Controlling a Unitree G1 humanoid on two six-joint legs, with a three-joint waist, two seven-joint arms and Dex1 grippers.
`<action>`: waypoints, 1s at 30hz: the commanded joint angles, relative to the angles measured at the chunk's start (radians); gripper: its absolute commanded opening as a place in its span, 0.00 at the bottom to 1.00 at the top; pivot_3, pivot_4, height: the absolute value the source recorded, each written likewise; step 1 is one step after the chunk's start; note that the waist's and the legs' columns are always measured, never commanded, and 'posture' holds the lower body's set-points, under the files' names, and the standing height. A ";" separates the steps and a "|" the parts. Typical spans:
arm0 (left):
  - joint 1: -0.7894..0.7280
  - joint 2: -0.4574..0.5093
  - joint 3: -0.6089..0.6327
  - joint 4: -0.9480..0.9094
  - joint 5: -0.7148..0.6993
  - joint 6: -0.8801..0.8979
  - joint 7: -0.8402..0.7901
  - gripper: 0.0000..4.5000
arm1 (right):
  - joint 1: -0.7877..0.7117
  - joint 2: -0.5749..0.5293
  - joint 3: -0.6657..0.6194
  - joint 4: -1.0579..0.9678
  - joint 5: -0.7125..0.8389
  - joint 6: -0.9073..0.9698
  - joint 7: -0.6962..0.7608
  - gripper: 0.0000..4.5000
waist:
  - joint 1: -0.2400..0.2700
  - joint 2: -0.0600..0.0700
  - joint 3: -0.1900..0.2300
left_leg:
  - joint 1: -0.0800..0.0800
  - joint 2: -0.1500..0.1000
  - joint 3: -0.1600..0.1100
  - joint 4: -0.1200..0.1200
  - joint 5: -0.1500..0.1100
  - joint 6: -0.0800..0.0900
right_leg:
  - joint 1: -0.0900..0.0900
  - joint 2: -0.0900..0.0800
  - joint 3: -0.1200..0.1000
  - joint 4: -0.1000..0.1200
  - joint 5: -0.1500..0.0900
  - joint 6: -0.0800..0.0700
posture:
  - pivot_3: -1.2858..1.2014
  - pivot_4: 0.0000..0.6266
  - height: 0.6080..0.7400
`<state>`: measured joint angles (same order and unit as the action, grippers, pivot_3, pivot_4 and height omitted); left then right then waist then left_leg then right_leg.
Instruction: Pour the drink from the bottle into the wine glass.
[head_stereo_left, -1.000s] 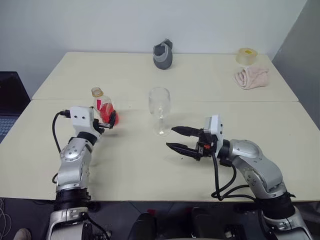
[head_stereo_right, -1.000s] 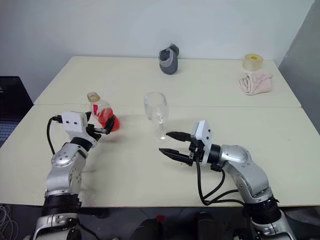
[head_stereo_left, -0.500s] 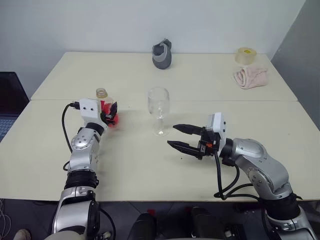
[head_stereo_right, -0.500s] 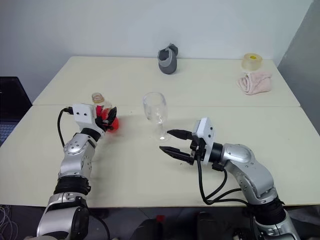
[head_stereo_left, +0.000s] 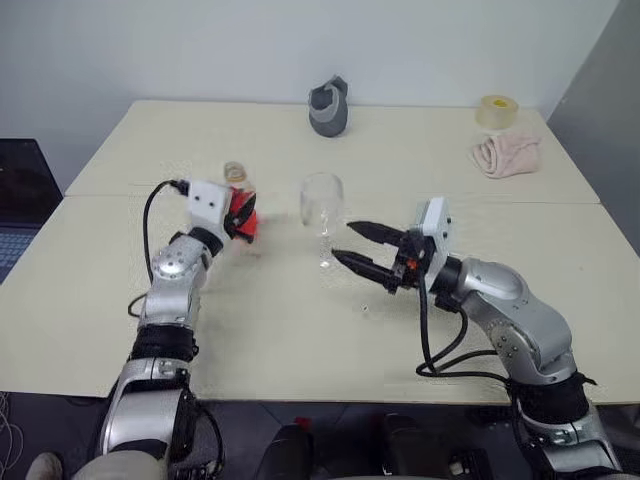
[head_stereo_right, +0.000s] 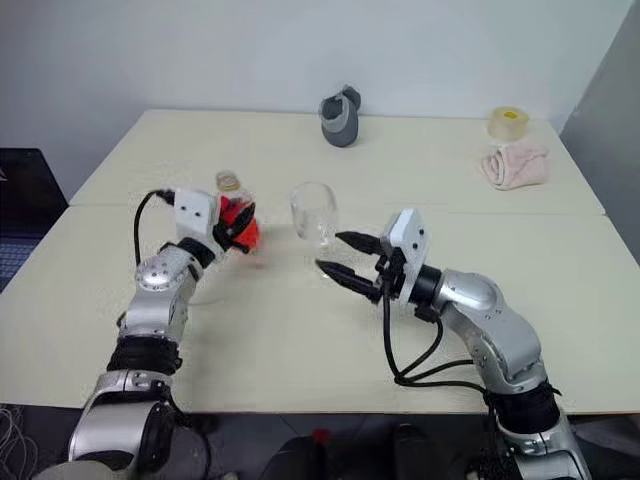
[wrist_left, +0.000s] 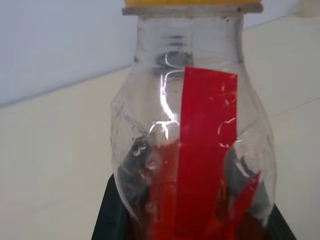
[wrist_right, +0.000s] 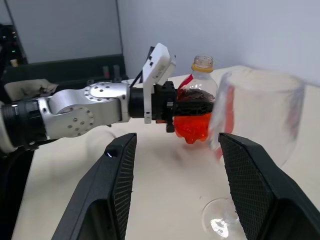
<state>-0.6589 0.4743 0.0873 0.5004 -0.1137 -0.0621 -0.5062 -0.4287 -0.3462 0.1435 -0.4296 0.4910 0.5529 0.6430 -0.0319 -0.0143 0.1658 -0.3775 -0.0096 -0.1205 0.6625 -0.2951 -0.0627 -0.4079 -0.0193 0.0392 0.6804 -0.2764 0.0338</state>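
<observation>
Since a second ago the left end effector (head_stereo_right: 238, 222) has closed on the small clear plastic bottle with a yellow neck ring (head_stereo_left: 237, 190) and lifted it off the cream worktop (head_stereo_left: 300, 330), carrying it toward the clear stemmed wine glass (head_stereo_left: 322, 205). Taking that glass as the landmark: the bottle now hangs just to its left, clear of the worktop, gripped around its bulbous lower body, roughly upright with the cap already off. The bright red translucent drink (wrist_right: 192, 122) pools in the lower part of the bottle, and a red strip runs up its side in the left wrist view. The glass itself stands upright on its round foot with an empty bowl. Just to its right, the right end effector (head_stereo_left: 352, 248) has risen a little and hovers above the worktop with its two black fingers (wrist_right: 116, 185) spread apart, pointing at the glass and holding nothing. Far behind the glass lies a grey bundled object (head_stereo_left: 328, 108); well to the right and behind sit a pink crumpled cloth (head_stereo_left: 507, 155) and a yellowish tape roll (head_stereo_left: 495, 112).
</observation>
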 joint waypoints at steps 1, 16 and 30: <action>-0.090 0.052 -0.021 -0.075 -0.002 -0.003 -0.097 0.23 | -0.046 0.006 -0.015 -0.001 -0.026 -0.005 -0.039 0.62 | -0.001 0.000 0.000 | -0.001 -0.001 0.000 0.000 0.000 -0.001 | -0.001 0.000 0.000 0.000 0.000 0.000 | 0.52 0.24 1.00; -0.310 0.167 -0.154 0.179 0.178 -0.429 -0.269 0.23 | -0.107 0.050 -0.016 0.045 -0.068 -0.059 -0.068 0.62 | -0.003 0.000 0.000 | -0.003 -0.004 0.000 0.000 0.000 0.000 | -0.003 0.000 0.000 0.000 0.000 0.000 | 0.52 0.24 1.00; -0.497 0.198 -0.230 0.456 0.331 -0.740 -0.224 0.23 | -0.160 0.074 -0.014 0.101 -0.108 -0.102 -0.057 0.62 | -0.015 0.000 0.000 | -0.003 -0.004 0.000 0.000 -0.001 0.003 | -0.004 0.000 0.000 0.001 0.000 0.000 | 0.52 0.24 1.00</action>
<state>-1.1027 0.6439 -0.1529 0.9539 0.2074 -0.7659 -0.7664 -0.5661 -0.2801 0.1411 -0.3107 0.3763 0.4779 0.5838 -0.0466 -0.0142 0.1659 -0.3807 -0.0140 -0.1209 0.6626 -0.2963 -0.0597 -0.4116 -0.0188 0.0388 0.6814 -0.2764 0.0338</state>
